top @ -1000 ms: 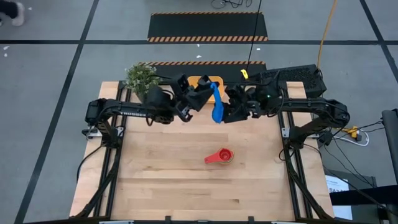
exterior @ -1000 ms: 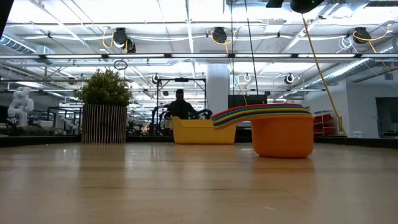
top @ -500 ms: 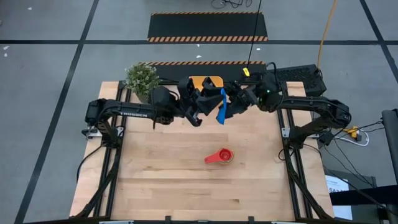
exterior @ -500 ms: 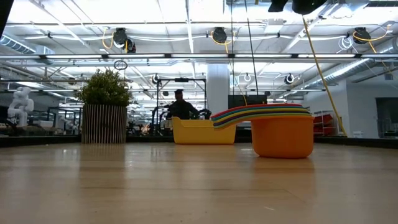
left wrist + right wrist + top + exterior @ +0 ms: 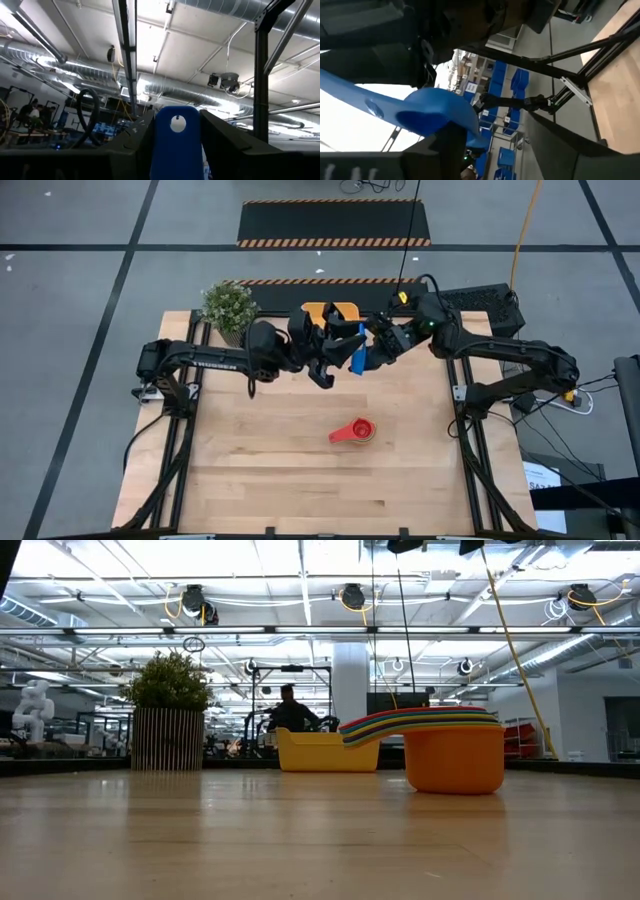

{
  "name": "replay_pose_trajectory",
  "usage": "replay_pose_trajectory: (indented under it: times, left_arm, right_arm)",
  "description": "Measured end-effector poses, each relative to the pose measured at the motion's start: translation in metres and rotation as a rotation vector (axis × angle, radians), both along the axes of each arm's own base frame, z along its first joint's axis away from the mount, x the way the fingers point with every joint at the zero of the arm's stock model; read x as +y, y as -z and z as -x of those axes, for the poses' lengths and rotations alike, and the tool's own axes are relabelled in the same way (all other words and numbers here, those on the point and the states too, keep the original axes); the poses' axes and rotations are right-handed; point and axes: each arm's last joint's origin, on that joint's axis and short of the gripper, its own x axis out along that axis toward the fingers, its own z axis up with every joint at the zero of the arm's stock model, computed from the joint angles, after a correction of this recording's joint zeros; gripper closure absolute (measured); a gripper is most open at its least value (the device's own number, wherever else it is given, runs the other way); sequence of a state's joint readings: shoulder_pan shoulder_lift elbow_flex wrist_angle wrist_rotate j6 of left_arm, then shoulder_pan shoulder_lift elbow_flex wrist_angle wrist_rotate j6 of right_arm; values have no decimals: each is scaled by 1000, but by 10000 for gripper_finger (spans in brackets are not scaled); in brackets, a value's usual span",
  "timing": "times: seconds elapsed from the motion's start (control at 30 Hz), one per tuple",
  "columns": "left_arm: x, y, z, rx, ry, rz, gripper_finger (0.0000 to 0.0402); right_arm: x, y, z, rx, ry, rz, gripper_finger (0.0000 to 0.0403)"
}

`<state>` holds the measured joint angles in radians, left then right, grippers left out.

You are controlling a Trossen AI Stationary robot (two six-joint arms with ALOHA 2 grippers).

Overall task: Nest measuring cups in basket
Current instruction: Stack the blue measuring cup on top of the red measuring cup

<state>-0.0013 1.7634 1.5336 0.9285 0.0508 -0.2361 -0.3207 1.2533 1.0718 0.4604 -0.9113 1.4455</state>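
At the far edge of the table, findings run left to right as the high view shows them.

Potted plant [image 5: 228,306]: stands at the far left corner of the table [image 5: 300,480], upright, beside the left arm's forearm.

Left gripper [image 5: 335,352]: raised above the table near the far edge, just in front of the basket. Its wrist view shows the flat handle of the dark blue measuring cup [image 5: 176,145] clamped between the two fingers, the hanging hole clear above them. Jaws narrow, closed on that handle.

Dark blue measuring cup, high view [image 5: 358,352]: held in the air between the two grippers, standing on edge.

Basket [image 5: 329,310]: orange-yellow, at the far middle edge, largely covered by both arms in the high view. In the low view it sits on the table [image 5: 327,751], well behind the stack.

Right gripper [image 5: 372,352]: raised, facing the left gripper, right beside the blue cup. Its wrist view shows the cup's bowl [image 5: 437,110] at its fingers; one finger lies across the bowl. Jaws partly apart; whether they grip the bowl cannot be told.

Stacked measuring cups [image 5: 355,431]: nested pile, red on top, resting on the table at mid-depth, well apart from both grippers and outside the basket. The low view shows the orange cup [image 5: 453,757] outermost.
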Motion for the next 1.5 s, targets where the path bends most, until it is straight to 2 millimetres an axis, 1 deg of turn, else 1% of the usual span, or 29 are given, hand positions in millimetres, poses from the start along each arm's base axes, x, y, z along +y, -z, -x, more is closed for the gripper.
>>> replay_pose_trajectory:
  times: [0.1,0.23,0.33,0.4,0.53,0.63,0.73,0.87,0.93,1.0,1.13,1.27,1.4,1.5]
  left_arm:
    - [0,0,0,1,4,-3,257]
    - [-1,1,0,8,17,12,257]
    - [0,1,-1,45,30,43,256]
    - [0,0,1,81,22,62,256]
    - [0,-11,13,175,-28,102,241]
    - [1,-22,29,244,-61,128,210]
    - [1,-34,50,323,-53,192,174]
    - [8,-45,82,430,-13,415,136]
    - [11,-46,93,484,10,537,126]
    - [11,-46,101,520,26,612,123]
    - [7,-44,108,567,83,747,132]
    - [7,-30,108,657,115,988,154]
    - [7,-15,102,737,93,1138,180]
    - [6,-4,91,782,90,1184,198]
  right_arm:
    - [0,0,0,-10,5,12,245]
    - [0,-1,1,-25,1,28,313]
    - [0,-1,1,-37,3,46,369]
    - [-2,-1,1,-50,9,60,390]
    - [-8,-3,5,-43,27,50,390]
    - [-15,-6,12,-44,47,51,397]
    - [-22,-8,22,-18,79,48,400]
    - [-27,-3,34,66,123,67,402]
    - [-26,1,40,107,139,91,402]
    - [-24,6,44,151,158,121,402]
    - [-20,18,52,256,194,192,402]
    - [-12,27,62,350,247,291,403]
    - [-3,26,70,386,310,370,403]
    - [4,22,75,379,349,408,403]
